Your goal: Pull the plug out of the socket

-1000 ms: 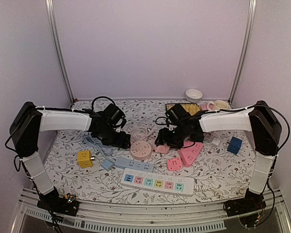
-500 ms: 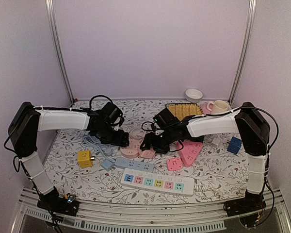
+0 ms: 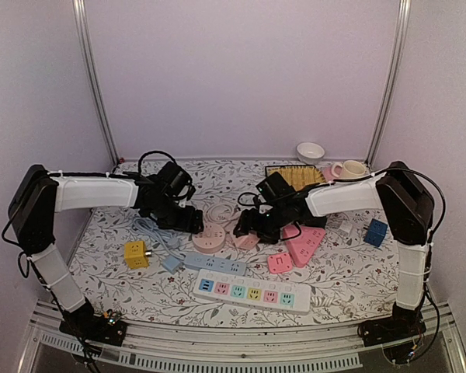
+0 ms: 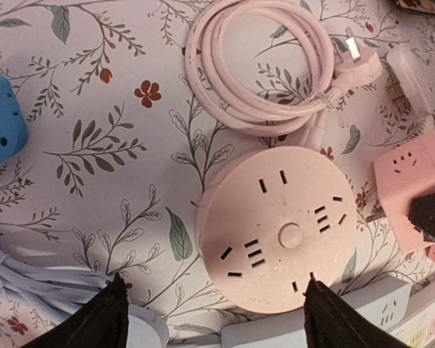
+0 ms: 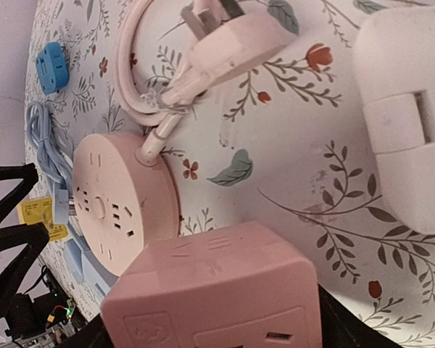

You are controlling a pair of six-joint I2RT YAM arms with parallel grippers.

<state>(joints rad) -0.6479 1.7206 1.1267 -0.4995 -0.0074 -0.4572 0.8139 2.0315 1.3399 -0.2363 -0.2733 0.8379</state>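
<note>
L gripper (image 4: 212, 283), left of centre in top view, had its fingers wide apart, w/ round pink socket (image 4: 279, 228) just ahead of them on table (image 3: 334, 284). Pink cube plug (image 5: 217, 290) lay just right of the socket, not in it, betw. R gripper (image 3: 245, 231) fingers. Squeezed or loose, I cannot tell.

Tally of what lies on the flowered surface (image 3: 334, 287)

Two long power strips, one white strip (image 3: 252, 294) and one pale blue strip (image 3: 215, 266); one round pink socket (image 3: 210, 239) with one coiled pink cord (image 4: 254, 72); four cubes, namely one yellow cube (image 3: 135, 254), one dark blue cube (image 3: 376, 232), one small pale blue cube and one pink cube (image 5: 217, 290); two flat pink blocks, one small block (image 3: 279, 263) and one larger block (image 3: 305, 242); one white bowl (image 3: 311, 151); one cream cup (image 3: 353, 168).
</note>
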